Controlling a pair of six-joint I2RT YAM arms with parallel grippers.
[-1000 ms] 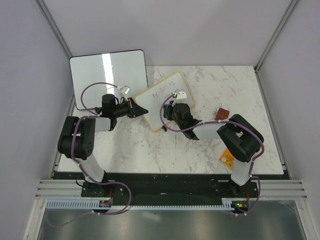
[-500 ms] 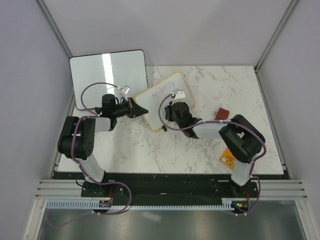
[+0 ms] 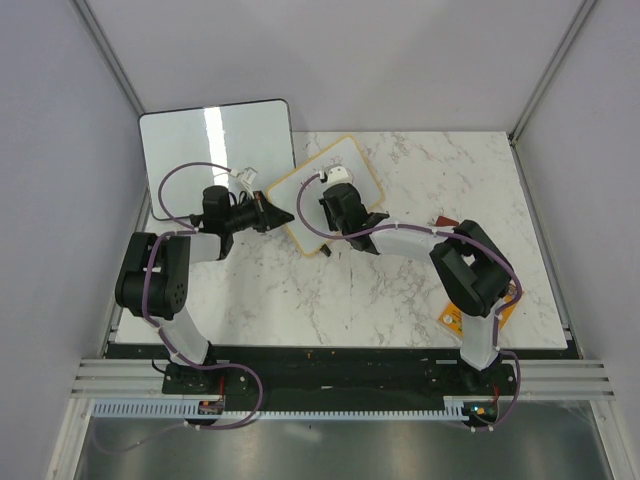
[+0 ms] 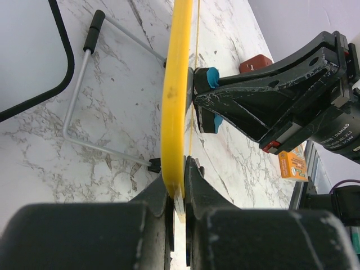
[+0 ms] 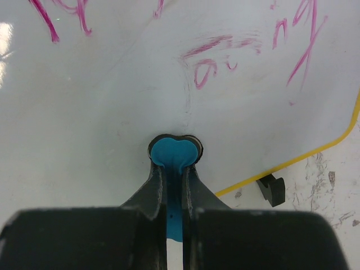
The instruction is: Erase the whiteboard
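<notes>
Board braced, pad on its face

The whiteboard (image 5: 112, 84) stands tilted near the table's (image 3: 450, 170) far edge, around the middle, beside the large glossy board (image 3: 215, 150). The left gripper (image 4: 179, 180) is clamped on its yellow frame, probably so the wiping pressure cannot tip it back on its wire stand (image 4: 73, 101) or slide it. The right gripper (image 5: 174, 169) is clenched on a blue pad (image 5: 174, 154), held flat against the face near the board's lower edge. Pink writing (image 5: 219, 56) shows above the pad, one patch smeared and the rest sharp, so I judge most of the erasing is left to do
</notes>
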